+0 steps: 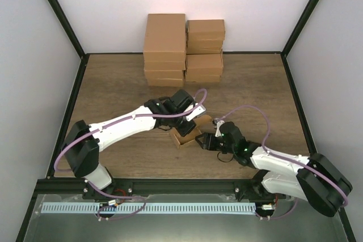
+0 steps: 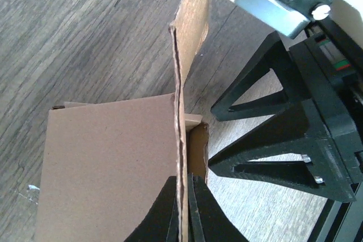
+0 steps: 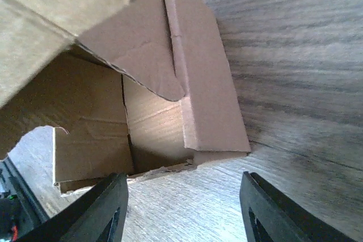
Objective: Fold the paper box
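Nearest me, the right gripper (image 1: 204,141) sits low over the table (image 1: 113,92) with its jaws standing apart and nothing between them. Its fingers (image 3: 105,208) are aimed at the open mouth of the paper box (image 1: 186,135), which lies on the wood about mid-table, between the two arms' wrists. The box is thin tan card, only half formed, and I would judge it very light and rather floppy. The walls look ready to bow, or the whole thing to slide across the smooth boards, under any push. The ragged die-cut edges suggest it will crease wherever it is squeezed hard. It will want to bend along the score lines, so a hold on one flat panel close to a fold seems safest. Just beyond, the left gripper (image 2: 182,216) is clamped tight on the upright flap (image 2: 190,38) near its root, which should anchor the box for the other arm to work against. Farther back, by the wall, stand stacks of brown cartons (image 1: 165,49), well apart from it all.
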Controlling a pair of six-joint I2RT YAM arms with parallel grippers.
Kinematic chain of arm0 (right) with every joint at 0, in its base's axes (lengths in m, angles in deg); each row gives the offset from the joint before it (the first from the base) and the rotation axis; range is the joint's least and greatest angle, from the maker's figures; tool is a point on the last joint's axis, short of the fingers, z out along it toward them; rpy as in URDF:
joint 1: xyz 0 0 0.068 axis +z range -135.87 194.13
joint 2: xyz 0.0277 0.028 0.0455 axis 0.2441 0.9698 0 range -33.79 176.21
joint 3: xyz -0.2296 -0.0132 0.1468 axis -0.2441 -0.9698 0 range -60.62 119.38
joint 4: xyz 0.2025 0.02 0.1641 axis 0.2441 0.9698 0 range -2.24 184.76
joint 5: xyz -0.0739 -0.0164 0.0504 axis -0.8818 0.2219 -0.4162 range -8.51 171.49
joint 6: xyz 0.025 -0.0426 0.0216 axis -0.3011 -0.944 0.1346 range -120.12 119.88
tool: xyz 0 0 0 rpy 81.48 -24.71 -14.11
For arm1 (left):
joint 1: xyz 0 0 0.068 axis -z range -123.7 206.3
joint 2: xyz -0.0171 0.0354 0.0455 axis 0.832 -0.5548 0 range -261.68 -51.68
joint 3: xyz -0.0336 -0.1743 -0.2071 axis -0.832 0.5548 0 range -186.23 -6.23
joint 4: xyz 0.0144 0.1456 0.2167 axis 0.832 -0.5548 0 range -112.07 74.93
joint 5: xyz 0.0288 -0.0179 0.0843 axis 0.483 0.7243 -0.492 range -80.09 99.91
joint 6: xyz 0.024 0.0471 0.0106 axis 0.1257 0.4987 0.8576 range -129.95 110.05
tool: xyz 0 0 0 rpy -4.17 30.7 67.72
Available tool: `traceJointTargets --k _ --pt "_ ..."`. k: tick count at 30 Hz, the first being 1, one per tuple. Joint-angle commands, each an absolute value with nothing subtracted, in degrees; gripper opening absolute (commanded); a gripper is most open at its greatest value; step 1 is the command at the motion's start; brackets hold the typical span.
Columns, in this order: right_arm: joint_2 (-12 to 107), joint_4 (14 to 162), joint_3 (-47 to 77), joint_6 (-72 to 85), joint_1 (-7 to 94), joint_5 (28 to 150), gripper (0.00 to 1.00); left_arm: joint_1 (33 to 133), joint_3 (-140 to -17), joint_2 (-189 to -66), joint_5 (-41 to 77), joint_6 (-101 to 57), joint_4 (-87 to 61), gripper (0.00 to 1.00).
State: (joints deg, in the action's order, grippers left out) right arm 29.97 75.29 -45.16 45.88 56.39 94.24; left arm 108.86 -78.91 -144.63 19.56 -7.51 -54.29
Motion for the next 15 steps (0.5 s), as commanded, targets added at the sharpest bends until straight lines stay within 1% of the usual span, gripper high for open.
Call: traceJointTargets --k 1,4,10,15 --pt "26.17 80.34 -44.34 43.31 56.71 88.35 0.55 109.21 -76.43 -145.99 17.48 -7.13 -53.66 0.04" --pt "23.81 83.51 -43.93 41.95 56.05 85.59 0.51 109.21 -75.86 -146.31 17.06 -7.14 -53.28 0.04" --pt "18.78 84.90 -43.48 37.46 52.30 85.33 0.43 109.13 -74.60 -146.96 17.52 -8.22 -52.53 0.04" --pt "15.47 86.00 -42.56 32.81 51.61 85.28 0.41 109.16 -73.50 -145.65 17.02 -9.13 -53.29 0.04"
